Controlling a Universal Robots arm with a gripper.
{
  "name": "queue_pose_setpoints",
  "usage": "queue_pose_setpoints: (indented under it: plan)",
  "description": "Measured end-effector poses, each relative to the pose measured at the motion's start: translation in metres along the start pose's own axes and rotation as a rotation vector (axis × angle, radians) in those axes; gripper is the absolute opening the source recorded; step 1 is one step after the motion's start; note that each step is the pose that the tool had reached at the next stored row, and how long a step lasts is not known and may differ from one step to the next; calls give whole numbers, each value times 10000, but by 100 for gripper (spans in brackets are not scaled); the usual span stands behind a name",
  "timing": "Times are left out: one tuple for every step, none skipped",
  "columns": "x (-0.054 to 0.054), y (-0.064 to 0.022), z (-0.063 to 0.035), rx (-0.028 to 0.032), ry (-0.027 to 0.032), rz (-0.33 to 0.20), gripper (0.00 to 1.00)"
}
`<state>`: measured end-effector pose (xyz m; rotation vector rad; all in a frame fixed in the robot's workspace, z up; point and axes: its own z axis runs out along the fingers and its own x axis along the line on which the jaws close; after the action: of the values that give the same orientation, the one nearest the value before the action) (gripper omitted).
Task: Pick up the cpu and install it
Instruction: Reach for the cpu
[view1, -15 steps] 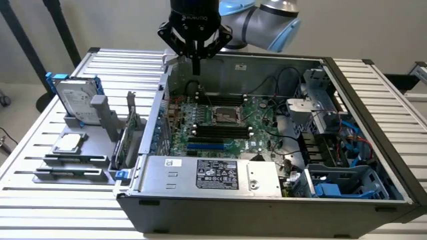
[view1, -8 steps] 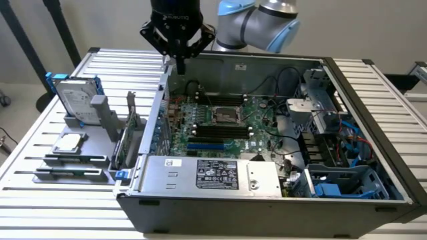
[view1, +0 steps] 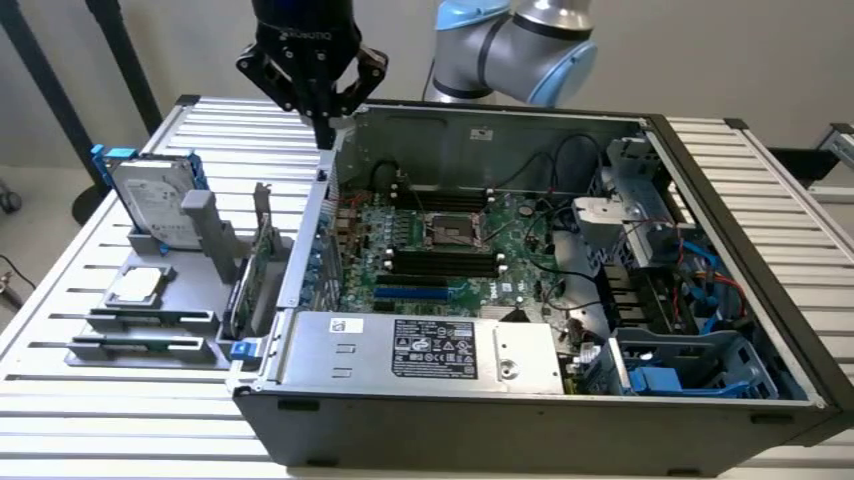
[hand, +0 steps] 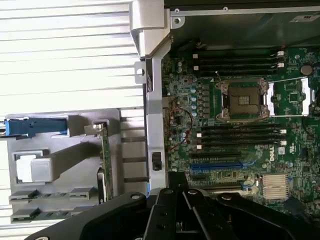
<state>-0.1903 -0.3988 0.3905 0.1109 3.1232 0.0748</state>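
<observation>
Fingers (view1: 322, 118) on my gripper (view1: 324, 137) are pressed together with nothing between them, hovering above the back corner of the computer case (view1: 534, 420). The cpu (view1: 138, 287) lies flat on the grey tray (view1: 203, 352) outside the case, on the exterior view's left, near the upright hard drive (view1: 144, 200) and well apart from the gripper. The socket (view1: 447, 232) looks open and bare. I judge the risks to be coming down on the chip with shut fingers, or clipping the case wall.
</observation>
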Motion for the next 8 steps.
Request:
queue_pose_setpoints:
  plan:
    - [44, -3, 4, 1, 0, -1, 11]
    - [91, -7, 10, 0, 0, -1, 11]
    - [136, -10, 14, 1, 0, -1, 11]
    - [181, -14, 19, 2, 0, 0, 11]
    - [226, -17, 24, 3, -1, -1, 11]
    - [271, -21, 29, 5, 0, -1, 11]
    - [320, -25, 35, 9, 0, -1, 11]
    - [365, -28, 43, 15, -1, 0, 11]
